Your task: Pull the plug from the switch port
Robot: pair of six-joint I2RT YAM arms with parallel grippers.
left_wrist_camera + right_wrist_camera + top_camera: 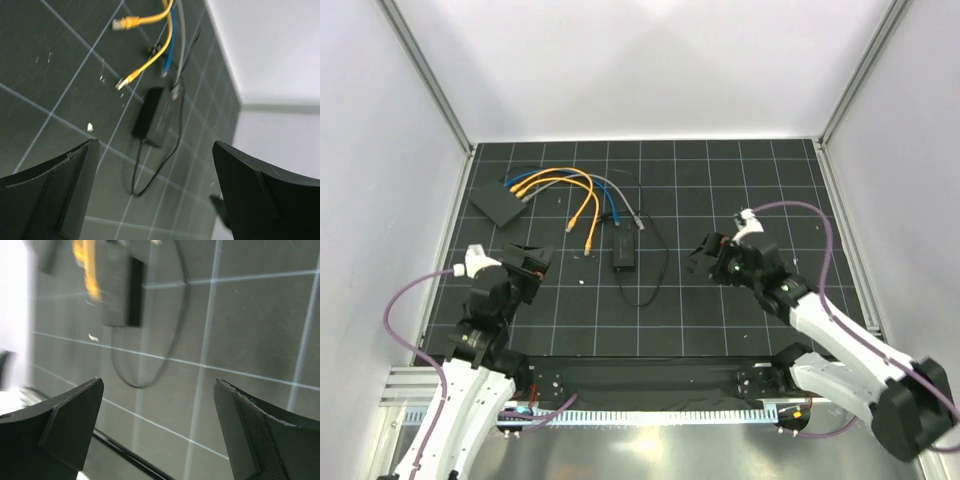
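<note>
Black grid mat, white walls round it. Switch lay at mat's far-left corner, cables plugged in. Left gripper & right gripper both gaped wide, nothing held.

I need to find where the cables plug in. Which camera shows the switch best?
The top view: the switch lies whole at far left, cables running into it. Both wrist views miss it, showing the smaller black brick instead.
</note>
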